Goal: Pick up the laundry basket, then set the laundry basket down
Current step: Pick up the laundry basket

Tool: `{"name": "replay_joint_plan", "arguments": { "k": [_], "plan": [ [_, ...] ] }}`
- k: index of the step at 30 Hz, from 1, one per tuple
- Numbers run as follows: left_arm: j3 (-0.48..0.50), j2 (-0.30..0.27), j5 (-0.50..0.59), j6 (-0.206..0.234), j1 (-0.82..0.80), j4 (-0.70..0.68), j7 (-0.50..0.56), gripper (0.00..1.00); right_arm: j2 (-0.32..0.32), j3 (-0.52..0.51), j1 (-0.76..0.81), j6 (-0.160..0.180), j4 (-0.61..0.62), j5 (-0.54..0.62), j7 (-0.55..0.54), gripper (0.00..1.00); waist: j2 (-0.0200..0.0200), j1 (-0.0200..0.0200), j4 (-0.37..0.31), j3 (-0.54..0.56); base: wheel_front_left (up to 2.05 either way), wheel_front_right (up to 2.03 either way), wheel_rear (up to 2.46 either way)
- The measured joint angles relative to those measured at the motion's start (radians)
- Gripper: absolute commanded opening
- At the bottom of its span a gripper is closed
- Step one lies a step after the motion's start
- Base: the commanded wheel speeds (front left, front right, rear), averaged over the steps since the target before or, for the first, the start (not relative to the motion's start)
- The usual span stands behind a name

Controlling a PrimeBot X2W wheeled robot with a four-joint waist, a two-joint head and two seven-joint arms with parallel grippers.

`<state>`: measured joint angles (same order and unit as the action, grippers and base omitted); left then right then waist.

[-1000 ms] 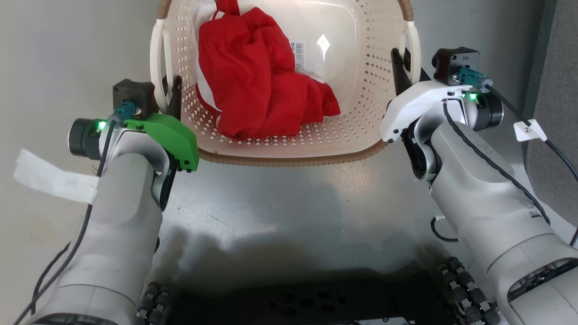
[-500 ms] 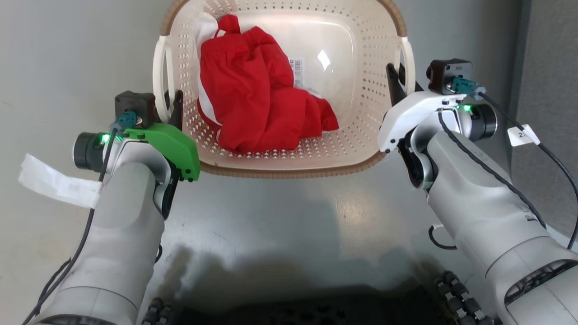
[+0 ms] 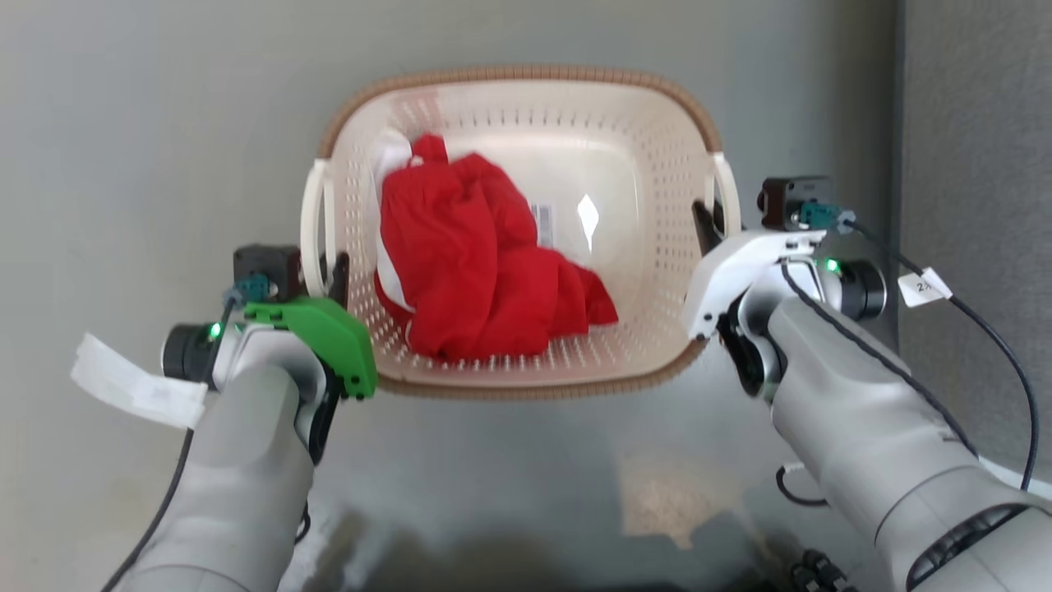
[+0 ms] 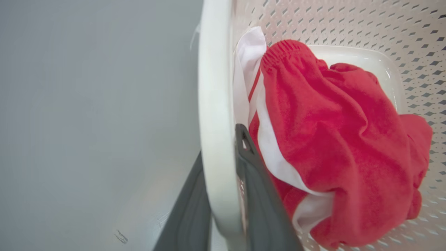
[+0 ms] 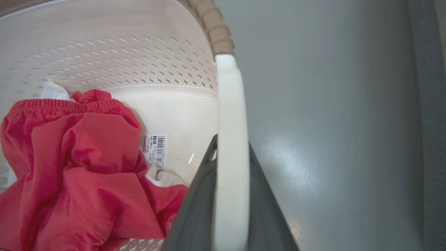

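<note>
**A:** Whereabouts of the laundry basket [image 3: 526, 76]?

**B:** Dead ahead, between the two arms, above the grey floor [image 3: 164, 123]. Impossible to tell whether resting on it or just clear of it.

**A:** And the claws?

**B:** Left gripper [image 4: 220, 150] pinched narrow on the left handle [image 4: 212, 87], one finger inside the loop, one outside, both touching the white plastic. Right gripper [image 5: 231, 144] clamped the same way on the right handle [image 5: 230, 104]. Both holds toward the near end of each handle, not the middle.

**A:** Heavy?

**B:** Probably not. Thin holed plastic, and just one bundle of red cloth [image 3: 477, 263] with white trim inside, plus a barcode sticker [image 5: 155, 148] on the bottom.

**A:** Stiff?

**B:** Stiff enough to carry by the handles, though likely to bow a little at the walls. Not fragile.

**A:** Any worry?

**B:** Smooth, glossy handles, so likely slippery between thin fingers; could swivel in the pinch. Held short of the middle, so likely to dip at the far side. Cloth heaped toward the left, so slightly more pull there. Best kept level, both sides at one height, with a firm squeeze and no jerks.
</note>
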<state>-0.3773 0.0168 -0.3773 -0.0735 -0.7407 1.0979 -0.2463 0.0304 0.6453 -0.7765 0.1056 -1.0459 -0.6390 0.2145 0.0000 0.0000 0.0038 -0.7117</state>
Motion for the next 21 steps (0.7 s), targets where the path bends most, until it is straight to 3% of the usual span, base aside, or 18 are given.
{"name": "replay_joint_plan", "arguments": {
  "k": [21],
  "plan": [
    [-0.062,0.012,-0.132,-0.025,0.186,0.092,0.115,0.0,-0.014,0.101,0.193,-0.026,-0.052,-0.14,-0.173,0.0,0.0,-0.0001,0.026,0.296,0.0,0.0,0.0]
  ]
}}
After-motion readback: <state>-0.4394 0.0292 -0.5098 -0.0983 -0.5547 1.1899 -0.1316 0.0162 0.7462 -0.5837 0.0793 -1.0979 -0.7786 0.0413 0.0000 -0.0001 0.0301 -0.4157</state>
